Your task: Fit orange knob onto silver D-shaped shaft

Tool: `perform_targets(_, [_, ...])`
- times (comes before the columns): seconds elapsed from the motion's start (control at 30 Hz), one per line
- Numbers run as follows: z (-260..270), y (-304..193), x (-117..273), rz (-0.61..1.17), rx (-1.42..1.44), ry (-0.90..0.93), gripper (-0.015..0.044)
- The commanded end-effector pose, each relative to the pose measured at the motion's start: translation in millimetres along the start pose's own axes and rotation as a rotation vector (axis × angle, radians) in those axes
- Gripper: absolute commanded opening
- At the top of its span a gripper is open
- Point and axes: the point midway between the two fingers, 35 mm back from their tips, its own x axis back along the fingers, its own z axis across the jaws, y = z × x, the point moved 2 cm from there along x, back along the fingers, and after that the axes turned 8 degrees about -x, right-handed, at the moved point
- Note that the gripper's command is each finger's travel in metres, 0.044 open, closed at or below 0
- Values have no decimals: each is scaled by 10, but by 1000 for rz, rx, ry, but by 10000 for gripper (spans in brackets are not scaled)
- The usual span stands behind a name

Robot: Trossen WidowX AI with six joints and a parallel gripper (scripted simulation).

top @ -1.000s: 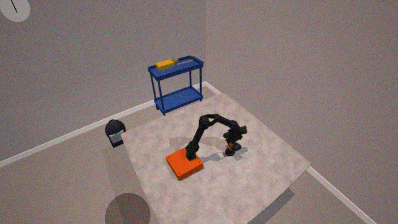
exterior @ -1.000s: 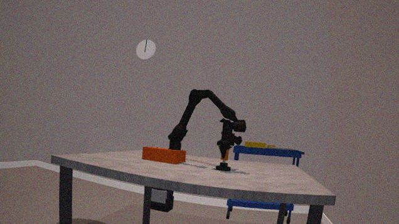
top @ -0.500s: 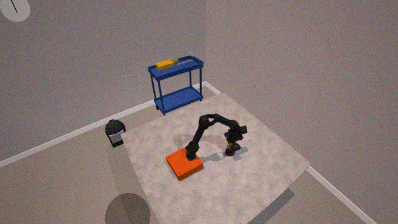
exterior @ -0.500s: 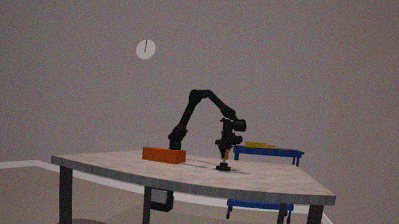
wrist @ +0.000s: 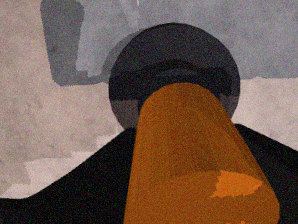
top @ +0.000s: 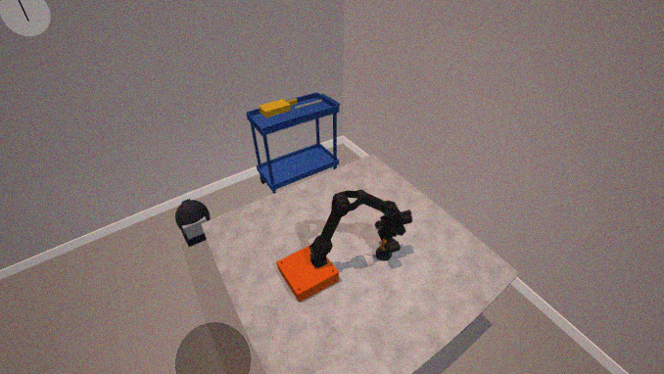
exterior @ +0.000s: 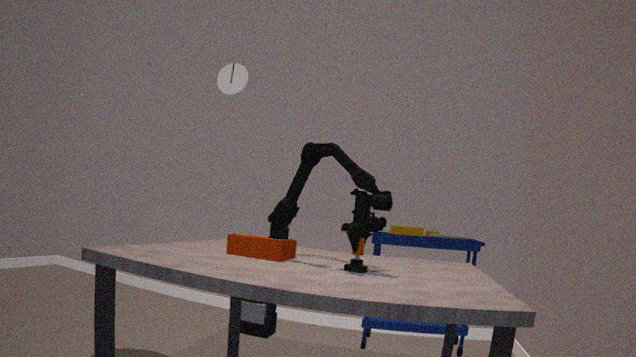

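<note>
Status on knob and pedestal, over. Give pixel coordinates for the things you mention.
Gripper (top: 385, 243) (exterior: 359, 249) shut on orange knob (top: 384, 245) (exterior: 361, 246) (wrist: 185, 145). Knob above round pedestal (top: 383, 255) (exterior: 356, 266) (wrist: 175, 45), shaft showing below, not fully down. No obstruction visible between; flat alignment unseen.

A table with a pale, mottled top in pinkish grey carries everything; its edge is grey, and dark legs hold it up. Directly on the top sits a flat, bright orange block, with small dark dots near its corners. Well apart from it, a round black pedestal rests on the surface, its base a wide disc. Soft grey shadows fall across the top around the pedestal.
</note>
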Motion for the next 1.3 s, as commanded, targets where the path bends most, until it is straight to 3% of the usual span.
perform_targets(0.0, [-1, 7, -2, -4, -5, -2, 0])
perform_targets(0.7, [-6, 7, 44, -4, -5, -2, 0])
perform_targets(0.93, [-2, 11, 43, -4, -204, -2, 0])
perform_targets(1.27, [0, 3, 8, -4, -214, -1, 0])
